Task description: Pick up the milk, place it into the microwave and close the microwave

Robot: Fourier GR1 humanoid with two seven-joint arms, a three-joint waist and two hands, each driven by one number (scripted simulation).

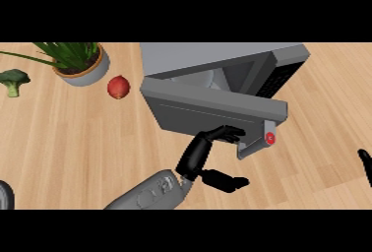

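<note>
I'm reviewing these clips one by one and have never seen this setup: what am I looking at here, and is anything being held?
This is the view from a humanoid robot's head, looking steeply down at a wooden counter. The grey forearm ends in its black left hand, fingers against the partly closed door of a grey microwave. It holds nothing. The right hand barely shows at the right edge. Also there: a potted plant, a red fruit and broccoli. No milk is visible.
</note>
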